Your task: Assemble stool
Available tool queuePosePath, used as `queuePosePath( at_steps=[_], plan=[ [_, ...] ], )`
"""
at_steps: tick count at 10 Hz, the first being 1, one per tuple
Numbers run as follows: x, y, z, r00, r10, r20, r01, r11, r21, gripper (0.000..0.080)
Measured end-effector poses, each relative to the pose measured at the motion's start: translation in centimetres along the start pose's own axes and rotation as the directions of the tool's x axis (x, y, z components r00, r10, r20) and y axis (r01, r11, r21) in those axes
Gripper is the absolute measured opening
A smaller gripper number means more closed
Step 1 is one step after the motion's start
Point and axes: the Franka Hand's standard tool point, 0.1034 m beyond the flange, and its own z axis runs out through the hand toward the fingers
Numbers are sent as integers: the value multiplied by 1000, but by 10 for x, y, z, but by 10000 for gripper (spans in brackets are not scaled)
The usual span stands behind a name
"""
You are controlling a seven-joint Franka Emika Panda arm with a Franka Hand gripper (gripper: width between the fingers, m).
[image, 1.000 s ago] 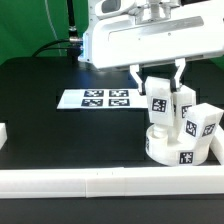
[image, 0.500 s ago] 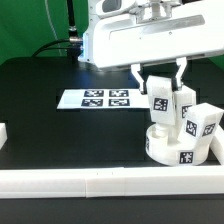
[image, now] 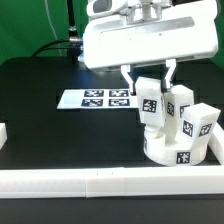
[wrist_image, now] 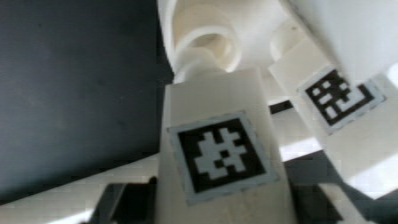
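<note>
The round white seat (image: 176, 150) lies on the black table at the exterior view's right, close to the front rail. Two tagged legs (image: 186, 112) stand upright in it. My gripper (image: 148, 84) is shut on a third tagged leg (image: 151, 104), held upright over the seat's near-left part. In the wrist view this leg (wrist_image: 217, 140) fills the middle, its tag facing the camera, with my dark fingers (wrist_image: 128, 198) on both sides. Its round end points at the seat. Another tagged leg (wrist_image: 342, 95) shows beside it.
The marker board (image: 95, 99) lies flat on the table to the exterior view's left of the seat. A long white rail (image: 80, 182) runs along the front edge. A small white block (image: 3, 134) sits at the left edge.
My gripper has moved toward the exterior view's left, carrying the leg with it. The seat and the two standing legs have shifted slightly to the left too.
</note>
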Motion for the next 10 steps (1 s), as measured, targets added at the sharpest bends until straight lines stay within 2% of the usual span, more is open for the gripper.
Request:
queuePosePath(
  at_steps=[4,8,10],
  plan=[
    [-6,-11,0,1000,-1,7,1,1000,10,327],
    [-12,0,8,1000,7,22,-7,1000,-3,327],
    [-9,5,10,1000,4,5,-4,1000,-9,327]
  ],
)
